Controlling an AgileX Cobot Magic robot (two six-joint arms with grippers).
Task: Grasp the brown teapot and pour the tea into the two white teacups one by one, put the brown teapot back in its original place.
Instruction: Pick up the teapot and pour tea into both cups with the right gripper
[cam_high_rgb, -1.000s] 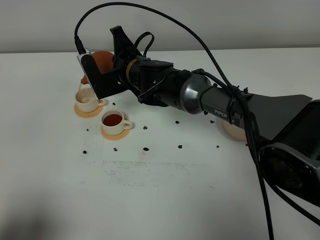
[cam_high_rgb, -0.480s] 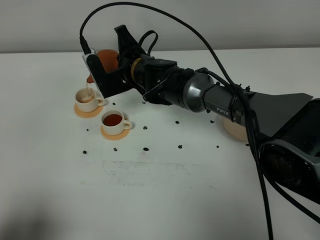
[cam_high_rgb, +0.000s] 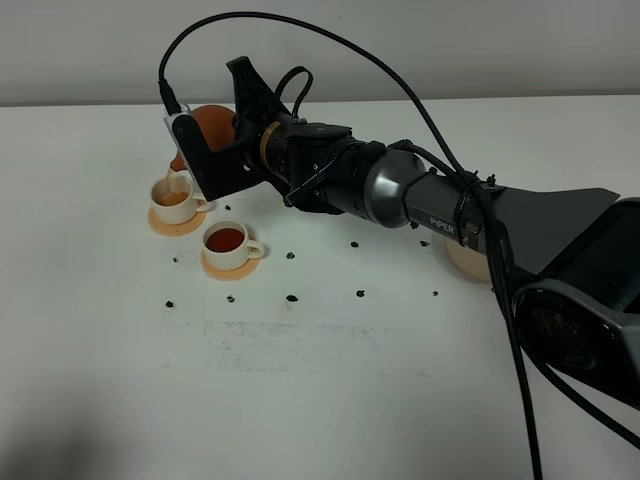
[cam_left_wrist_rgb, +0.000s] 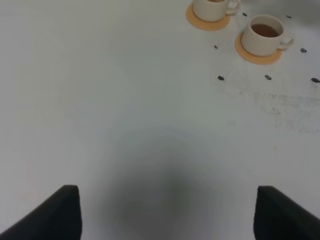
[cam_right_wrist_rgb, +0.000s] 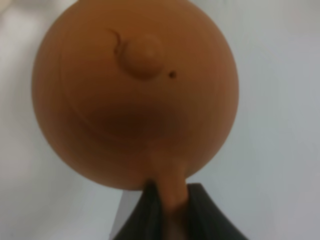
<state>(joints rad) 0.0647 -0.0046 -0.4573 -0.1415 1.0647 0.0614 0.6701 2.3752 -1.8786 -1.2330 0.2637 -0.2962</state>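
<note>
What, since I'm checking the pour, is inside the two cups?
The near cup holds dark tea. The far cup, below the teapot spout, holds paler tea. Cup walls hide how deep either goes.

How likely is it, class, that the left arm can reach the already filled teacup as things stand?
Probably yes. Only bare table lies between the left gripper and the filled teacup; the right gripper holds the brown teapot over the other teacup.
</note>
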